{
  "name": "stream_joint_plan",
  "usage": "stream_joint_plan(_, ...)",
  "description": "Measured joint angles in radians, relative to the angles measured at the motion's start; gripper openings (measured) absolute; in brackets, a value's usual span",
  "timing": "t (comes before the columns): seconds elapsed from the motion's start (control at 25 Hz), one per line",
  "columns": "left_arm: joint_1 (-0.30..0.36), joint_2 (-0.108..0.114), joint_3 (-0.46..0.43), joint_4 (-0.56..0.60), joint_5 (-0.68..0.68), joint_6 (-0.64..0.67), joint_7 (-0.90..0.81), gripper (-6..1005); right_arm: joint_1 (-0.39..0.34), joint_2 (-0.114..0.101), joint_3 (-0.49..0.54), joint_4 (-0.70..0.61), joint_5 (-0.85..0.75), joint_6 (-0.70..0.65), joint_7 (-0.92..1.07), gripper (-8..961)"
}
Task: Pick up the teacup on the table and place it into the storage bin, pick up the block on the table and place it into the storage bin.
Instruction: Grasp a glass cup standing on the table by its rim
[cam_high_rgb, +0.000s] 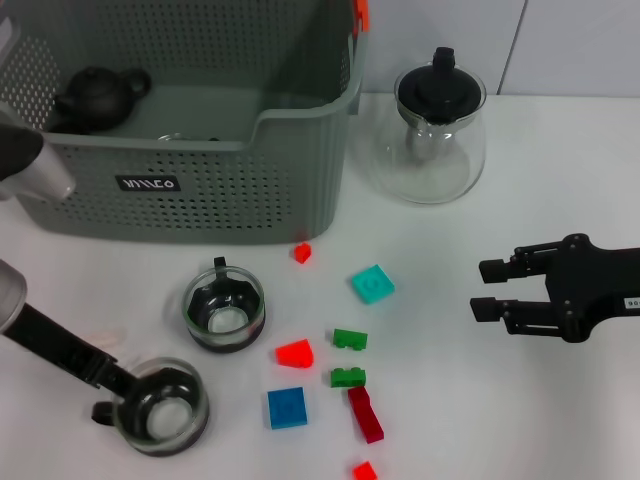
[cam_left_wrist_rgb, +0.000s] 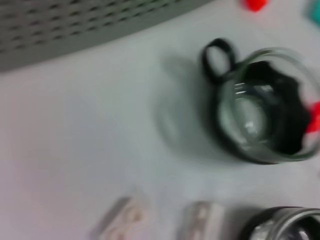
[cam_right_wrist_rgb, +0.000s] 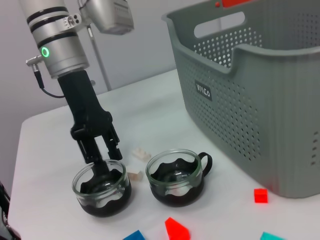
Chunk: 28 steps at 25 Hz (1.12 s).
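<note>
While partly hidden, left tool (cam_right_wrist_rgb: 100, 159) grips near teacup's (cam_high_rgb: 160, 406) rim, well before storage bin (cam_high_rgb: 200, 190) | second teacup (cam_high_rgb: 225, 311) nearer bin | right tool (cam_high_rgb: 490, 288) released, apart.

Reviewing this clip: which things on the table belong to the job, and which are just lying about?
Job: two glass teacups, the nearer one under the left hand; coloured blocks, e.g. blue; storage bin.
Lying about: glass teapot; dark teapot already inside the bin; right hand idle, open.
</note>
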Motion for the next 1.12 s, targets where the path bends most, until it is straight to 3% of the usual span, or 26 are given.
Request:
stream_joint_plan(0.16, -0.002, 0.002, 0.007, -0.003, 0.048, -0.030, -0.039, 668, -0.002, -0.003, 0.007, 0.001, -0.003, 0.000, 0.001, 520)
stream_joint_plan(0.36, -0.001, 0.001, 0.008, -0.003, 0.048, -0.032, -0.050, 504, -0.003, -0.006, 0.014, 0.002, -0.007, 0.000, 0.001, 519)
stream_joint_plan(0.92, -0.020, -0.002, 0.043, -0.046, 0.047, -0.053, -0.083, 393, 0.002, -0.008, 0.023, 0.014, -0.010, -0.004, 0.002, 520)
stream_joint_plan(1.12, -0.025, 0.002, 0.022, -0.046, 0.043, -0.037, -0.076, 197, 0.003, -0.007, 0.028, 0.014, -0.010, -0.005, 0.002, 519)
